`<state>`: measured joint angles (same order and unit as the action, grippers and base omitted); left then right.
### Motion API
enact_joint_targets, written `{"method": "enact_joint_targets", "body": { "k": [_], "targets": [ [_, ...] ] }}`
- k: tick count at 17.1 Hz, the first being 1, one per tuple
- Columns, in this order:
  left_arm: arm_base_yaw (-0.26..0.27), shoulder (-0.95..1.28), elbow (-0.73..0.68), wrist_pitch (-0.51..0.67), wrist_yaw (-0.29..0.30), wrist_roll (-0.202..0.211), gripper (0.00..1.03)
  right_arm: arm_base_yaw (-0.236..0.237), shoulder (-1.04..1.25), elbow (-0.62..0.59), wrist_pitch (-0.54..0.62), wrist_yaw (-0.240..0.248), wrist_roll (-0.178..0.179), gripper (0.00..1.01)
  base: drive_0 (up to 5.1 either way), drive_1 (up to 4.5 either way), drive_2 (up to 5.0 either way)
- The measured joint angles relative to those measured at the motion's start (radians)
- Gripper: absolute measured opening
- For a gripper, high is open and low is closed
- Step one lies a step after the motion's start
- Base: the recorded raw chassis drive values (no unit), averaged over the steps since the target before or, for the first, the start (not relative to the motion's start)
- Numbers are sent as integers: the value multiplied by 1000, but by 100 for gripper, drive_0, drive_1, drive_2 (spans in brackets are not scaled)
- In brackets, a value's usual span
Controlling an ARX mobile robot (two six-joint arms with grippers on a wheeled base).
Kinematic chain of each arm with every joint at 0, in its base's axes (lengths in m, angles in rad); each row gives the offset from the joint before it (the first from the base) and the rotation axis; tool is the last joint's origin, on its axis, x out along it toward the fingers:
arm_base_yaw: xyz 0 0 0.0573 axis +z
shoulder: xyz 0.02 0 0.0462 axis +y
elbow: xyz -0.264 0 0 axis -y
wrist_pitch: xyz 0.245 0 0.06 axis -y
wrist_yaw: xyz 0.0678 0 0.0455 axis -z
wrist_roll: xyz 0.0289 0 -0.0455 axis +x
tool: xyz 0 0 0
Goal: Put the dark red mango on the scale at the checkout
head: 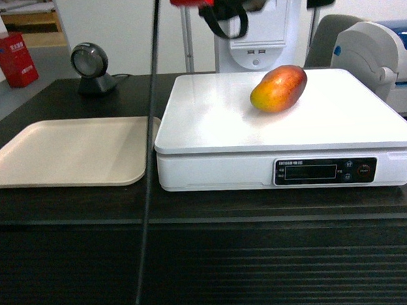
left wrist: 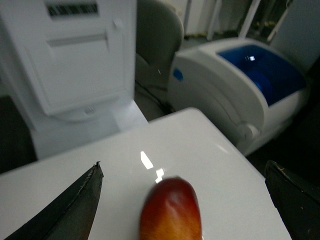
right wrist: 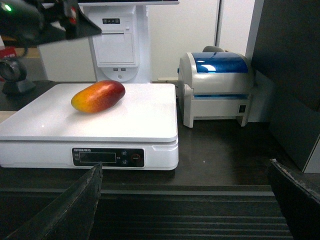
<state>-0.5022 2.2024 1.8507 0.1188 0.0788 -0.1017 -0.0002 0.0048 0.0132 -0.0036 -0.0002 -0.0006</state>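
Note:
The dark red mango lies on its side on the white scale, toward the platform's back right, red end pointing away. The scale stands on the dark checkout counter. In the left wrist view my left gripper hangs open above the mango, one finger on each side and neither touching it. My left arm shows at the head view's top edge. My right gripper is open and holds nothing, low in front of the counter's ribbed front, right of the scale.
A beige tray lies left of the scale. Behind it stands a round black scanner, and behind the scale a white terminal. A white-and-blue printer sits right of the scale. A black cable hangs across the head view.

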Motion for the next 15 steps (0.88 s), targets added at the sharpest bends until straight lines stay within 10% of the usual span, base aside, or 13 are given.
{"method": "enact_joint_targets", "body": {
  "k": [9, 11, 15],
  "targets": [
    [188, -418, -453, 228, -37, 60, 98, 0, 0, 0, 0, 0, 0, 98, 0, 0, 0],
    [251, -653, -717, 346, -283, 84, 75, 0, 0, 0, 0, 0, 0, 98, 0, 0, 0],
    [393, -1056, -1227, 457, -212, 84, 29, 0, 0, 0, 0, 0, 0, 98, 0, 0, 0]
  ]
}}
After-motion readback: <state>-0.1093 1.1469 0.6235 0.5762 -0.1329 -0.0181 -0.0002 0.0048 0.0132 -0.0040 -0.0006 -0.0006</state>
